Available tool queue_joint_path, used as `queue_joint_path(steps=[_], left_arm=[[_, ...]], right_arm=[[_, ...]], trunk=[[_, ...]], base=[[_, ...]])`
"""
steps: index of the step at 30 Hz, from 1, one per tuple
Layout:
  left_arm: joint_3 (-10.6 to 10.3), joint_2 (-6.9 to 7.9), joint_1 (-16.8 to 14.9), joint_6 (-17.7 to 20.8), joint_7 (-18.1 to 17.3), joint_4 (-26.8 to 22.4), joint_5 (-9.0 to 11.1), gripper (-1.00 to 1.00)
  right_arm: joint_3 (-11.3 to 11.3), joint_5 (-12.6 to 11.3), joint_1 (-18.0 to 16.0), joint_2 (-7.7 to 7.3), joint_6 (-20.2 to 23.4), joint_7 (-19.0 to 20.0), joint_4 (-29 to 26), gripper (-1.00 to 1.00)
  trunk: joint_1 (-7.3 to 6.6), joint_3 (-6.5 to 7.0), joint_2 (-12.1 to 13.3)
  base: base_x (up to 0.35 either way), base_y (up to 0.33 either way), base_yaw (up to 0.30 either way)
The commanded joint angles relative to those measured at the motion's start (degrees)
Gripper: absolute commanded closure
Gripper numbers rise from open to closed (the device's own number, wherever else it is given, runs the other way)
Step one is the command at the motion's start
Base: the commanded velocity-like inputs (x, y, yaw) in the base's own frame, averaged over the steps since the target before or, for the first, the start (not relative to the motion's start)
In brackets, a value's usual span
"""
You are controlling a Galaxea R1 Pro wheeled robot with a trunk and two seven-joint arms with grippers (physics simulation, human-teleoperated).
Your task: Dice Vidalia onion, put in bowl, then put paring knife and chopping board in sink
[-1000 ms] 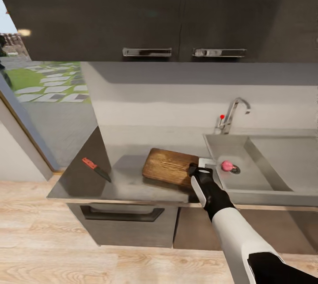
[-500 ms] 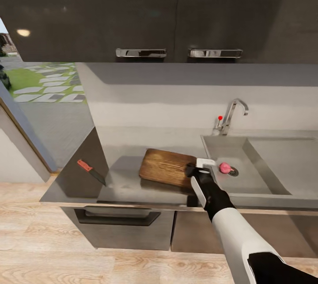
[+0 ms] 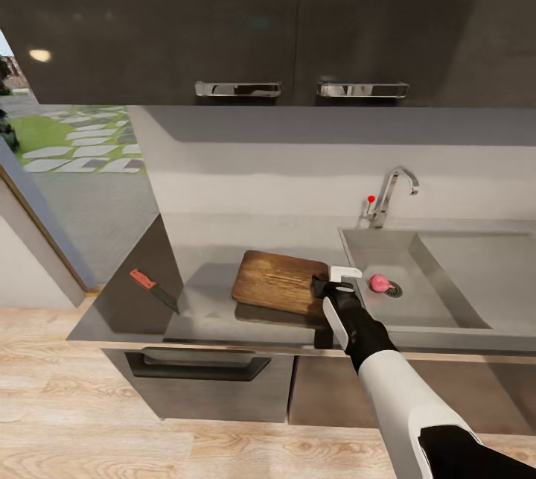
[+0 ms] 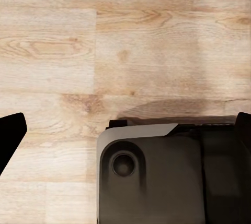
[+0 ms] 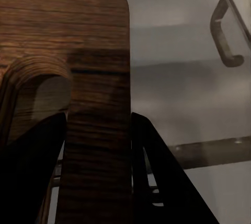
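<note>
At countertop (image 3: 201, 308) edge: my right gripper (image 3: 333, 284) clamped chopping board (image 3: 279, 281) right end; Vidalia onion (image 3: 380, 283) lay just right, inside sink (image 3: 439, 315).

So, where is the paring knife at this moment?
In the head view, the paring knife lies on the countertop near its left end, apart from the chopping board on its right, with nothing holding it.

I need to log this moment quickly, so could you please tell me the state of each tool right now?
Left tool: cannot be told; its fingers only peek in over the wooden floor.
Right tool: closed on the chopping board.
</note>
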Motion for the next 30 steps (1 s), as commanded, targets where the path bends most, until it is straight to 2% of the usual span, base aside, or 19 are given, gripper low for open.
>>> queue_joint_path(steps=[1, 7, 20, 26, 30], left_arm=[[0.0, 0.02, 0.0, -0.1, 0.0, -0.1, 0.0, -1.00], [0.0, 0.01, 0.0, -0.1, 0.0, -0.1, 0.0, -1.00], [0.0, 0.01, 0.0, -0.1, 0.0, -0.1, 0.0, -1.00], [0.0, 0.04, 0.0, -0.1, 0.0, -0.1, 0.0, -1.00], [0.0, 0.06, 0.0, -0.1, 0.0, -0.1, 0.0, -1.00]], right_arm=[[0.1, -0.3, 0.0, 0.01, 0.3, -0.3, -0.1, 1.00], [0.1, -0.2, 0.0, 0.00, 0.3, -0.3, -0.1, 1.00], [0.2, -0.2, 0.0, 0.01, 1.0, -0.4, -0.1, 1.00], [2.5, -0.1, 0.0, 0.01, 1.1, -0.4, 0.0, 1.00], [3.1, -0.1, 0.0, 0.01, 1.1, -0.4, 0.0, 1.00]], trunk=[[0.03, -0.10, -0.1], [0.03, -0.10, -0.1], [0.03, -0.10, -0.1], [0.03, -0.10, -0.1], [0.03, -0.10, -0.1]], base=[[0.000, 0.000, 0.000], [0.027, -0.019, 0.000], [0.126, -0.127, 0.000], [0.008, -0.008, 0.000], [0.000, 0.000, 0.000]])
